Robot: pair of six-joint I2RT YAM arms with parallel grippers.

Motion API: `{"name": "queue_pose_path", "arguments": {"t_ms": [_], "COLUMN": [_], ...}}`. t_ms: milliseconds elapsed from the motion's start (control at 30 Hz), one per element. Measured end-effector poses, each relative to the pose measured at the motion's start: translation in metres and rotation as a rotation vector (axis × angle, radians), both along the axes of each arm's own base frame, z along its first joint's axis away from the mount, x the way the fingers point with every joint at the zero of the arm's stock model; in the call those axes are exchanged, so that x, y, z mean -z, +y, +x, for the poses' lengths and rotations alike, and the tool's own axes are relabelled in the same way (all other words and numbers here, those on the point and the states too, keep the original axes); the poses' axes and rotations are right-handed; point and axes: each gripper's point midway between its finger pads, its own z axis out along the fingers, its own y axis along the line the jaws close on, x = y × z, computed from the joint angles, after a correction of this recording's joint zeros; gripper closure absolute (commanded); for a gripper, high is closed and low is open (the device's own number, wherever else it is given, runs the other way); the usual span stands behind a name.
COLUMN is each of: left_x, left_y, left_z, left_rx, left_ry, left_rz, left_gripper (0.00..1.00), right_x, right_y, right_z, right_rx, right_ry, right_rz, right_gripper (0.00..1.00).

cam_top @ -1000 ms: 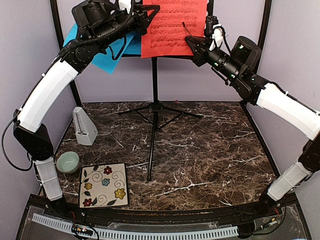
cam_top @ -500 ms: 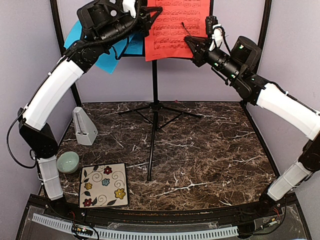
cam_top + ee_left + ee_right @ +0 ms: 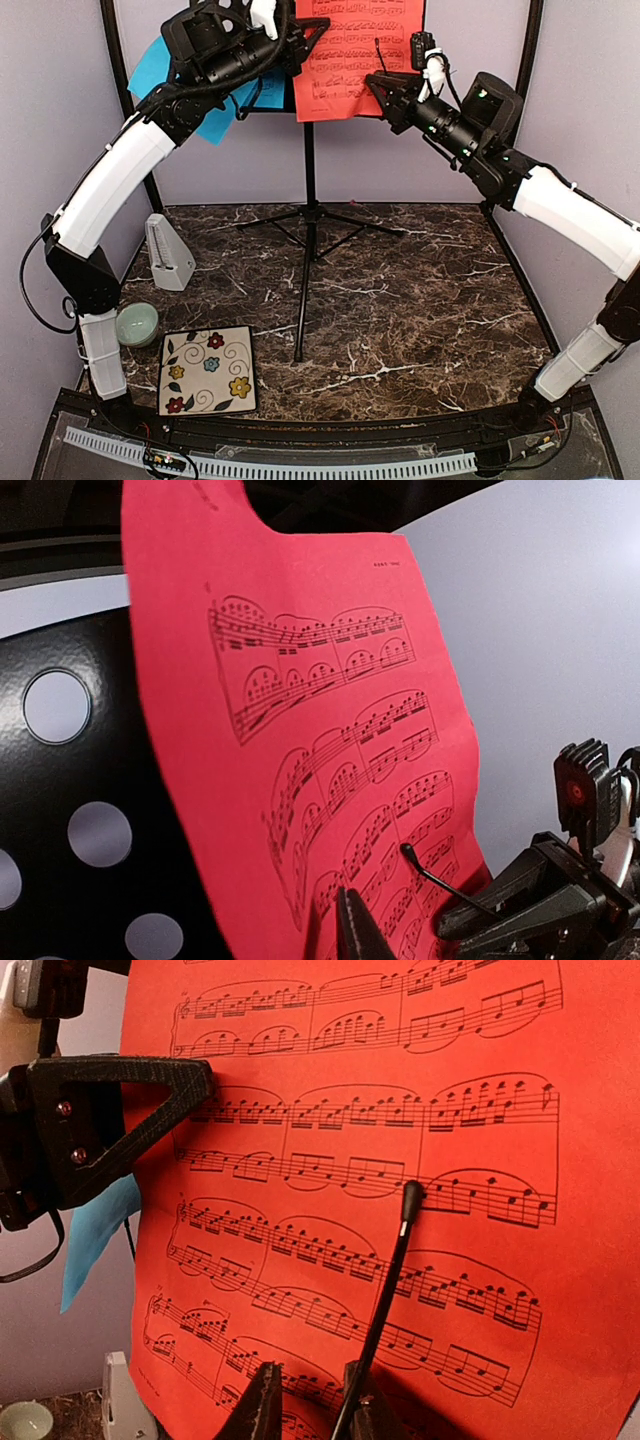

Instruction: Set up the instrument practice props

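Observation:
The red sheet (image 3: 362,50) of printed music lies against the black perforated music stand (image 3: 309,215), with a thin wire retainer (image 3: 392,1280) across its face. The blue sheet (image 3: 158,72) hangs tilted at the stand's left, behind my left arm. My left gripper (image 3: 303,32) is at the red sheet's left edge. In the left wrist view only one black finger (image 3: 356,932) shows in front of the paper, beside a dark shadow. My right gripper (image 3: 312,1385) sits low on the red sheet, its fingers a little apart. The whitish metronome (image 3: 168,252) stands on the table at the left.
A pale green bowl (image 3: 136,323) and a floral tile (image 3: 208,370) lie at the front left of the marble table (image 3: 420,320). The stand's tripod legs (image 3: 300,300) spread over the middle. Black frame posts (image 3: 118,60) rise at the back corners.
The red sheet has shifted to the right and slightly down on the stand. My left arm has moved with it. My right gripper's fingers have parted a little.

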Motion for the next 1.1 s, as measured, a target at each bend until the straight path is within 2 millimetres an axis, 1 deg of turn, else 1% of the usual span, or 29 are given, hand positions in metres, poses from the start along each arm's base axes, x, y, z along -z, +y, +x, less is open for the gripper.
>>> {"name": "queue_pose_path", "arguments": {"t_ms": [133, 267, 300, 367, 500, 600, 700, 900, 1000, 1100], "left_x": [-0.005, -0.008, -0.007, -0.008, -0.009, -0.013, -0.02, -0.043, -0.048, -0.048], "left_y": [0.002, 0.003, 0.003, 0.003, 0.006, 0.014, 0.025, 0.047, 0.052, 0.056], "left_z": [-0.001, -0.002, -0.002, -0.002, -0.005, -0.013, -0.024, -0.052, -0.061, -0.068], "left_rx": [-0.004, -0.004, -0.003, -0.002, -0.001, -0.001, -0.007, -0.024, -0.034, -0.044], "left_ry": [-0.012, -0.016, -0.015, -0.012, -0.011, -0.008, -0.015, -0.068, -0.084, -0.085], "left_rz": [-0.013, -0.02, -0.021, -0.023, -0.024, -0.025, -0.029, -0.058, -0.062, -0.058], "left_gripper": [0.73, 0.64, 0.61, 0.52, 0.39, 0.32, 0.29, 0.27, 0.23, 0.2], "right_x": [0.001, 0.002, 0.002, 0.003, 0.003, 0.0, -0.004, -0.013, -0.018, -0.025], "right_y": [0.0, 0.001, 0.001, 0.001, 0.0, -0.001, -0.003, -0.008, -0.011, -0.016], "right_z": [0.0, 0.0, 0.001, 0.001, 0.001, -0.001, -0.004, -0.009, -0.013, -0.017], "right_rx": [-0.001, -0.001, 0.0, -0.001, 0.001, 0.002, 0.002, 0.006, 0.007, 0.016], "right_ry": [0.003, 0.011, 0.01, 0.015, 0.015, 0.01, 0.003, -0.013, -0.024, -0.038], "right_rz": [-0.002, -0.002, -0.004, -0.002, -0.003, -0.002, 0.004, 0.022, 0.032, 0.048], "right_gripper": [0.63, 0.54, 0.52, 0.48, 0.39, 0.35, 0.32, 0.23, 0.19, 0.16]}}
